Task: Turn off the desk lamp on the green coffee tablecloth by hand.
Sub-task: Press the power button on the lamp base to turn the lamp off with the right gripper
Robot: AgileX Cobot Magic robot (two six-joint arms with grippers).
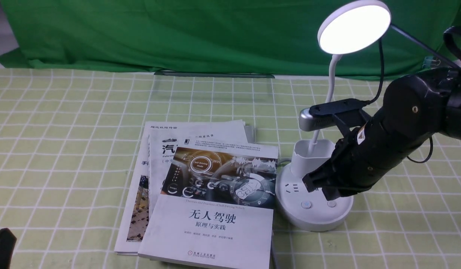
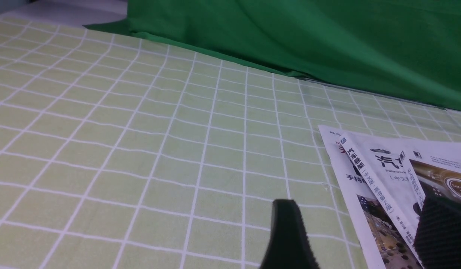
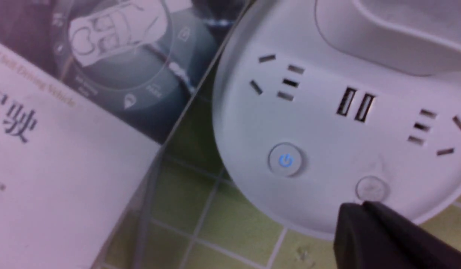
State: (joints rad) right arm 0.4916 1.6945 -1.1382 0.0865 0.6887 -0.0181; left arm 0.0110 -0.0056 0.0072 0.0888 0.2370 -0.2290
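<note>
- Pinched into a single dark point, the jaws of your right gripper (image 1: 320,185) hold nothing and hang over the round base (image 1: 316,220) of the desk lamp (image 1: 309,158).
- Your left gripper (image 2: 361,213) sits low at the near left of the green coffee tablecloth (image 1: 66,130), its jaws spread apart and empty. A stack of books (image 1: 212,209) lies between it and the lamp.
- You see the lamp upright on the cloth just to the right of the books. Its disc head (image 1: 353,27) glows white, so the task is not yet done.
- Two buttons sit on the near edge of the base. A blue-lit power button (image 3: 285,160) is on the side toward the books, and a plain button (image 3: 371,188) is on the side away from them.
- From the right wrist camera, the closed tip lies just beside the plain button, at the rim of the base. Whether it touches the plastic, you cannot tell.
- Your fingers slant down and toward your left, in line with the forearm. The plain button is right at the tip, and the blue one is farther along toward the books.
- Your right arm is by far the nearer, so the press looks like its job.
- Which button switches the light cannot be read here. A short push at the plain one seems the likeliest next step.
- Watch that a slanted push does not slide the base.
</note>
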